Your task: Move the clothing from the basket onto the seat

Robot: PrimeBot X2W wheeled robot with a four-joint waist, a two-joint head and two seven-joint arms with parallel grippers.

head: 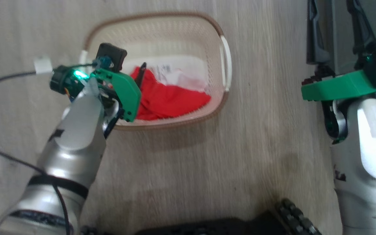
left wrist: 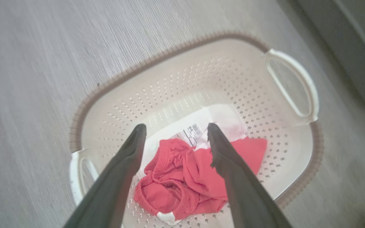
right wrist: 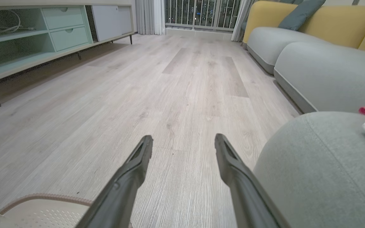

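Clothing (left wrist: pixel 182 180): contained in basket (left wrist: pixel 201 79). Left gripper (left wrist: pixel 176 126): held above basket, jaws spread. Right gripper (right wrist: pixel 184 139): held right of basket, jaws spread.

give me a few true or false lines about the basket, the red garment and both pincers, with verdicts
1. The soft red fabric garment lies inside the oval cream perforated plastic basket. True.
2. The left pincer is shut on the garment. False: its fingers are spread apart over it.
3. The right pincer is open, beside the grey-green upholstered seat. True.
4. The basket stands on that seat. False: it stands on the pale wood floor.
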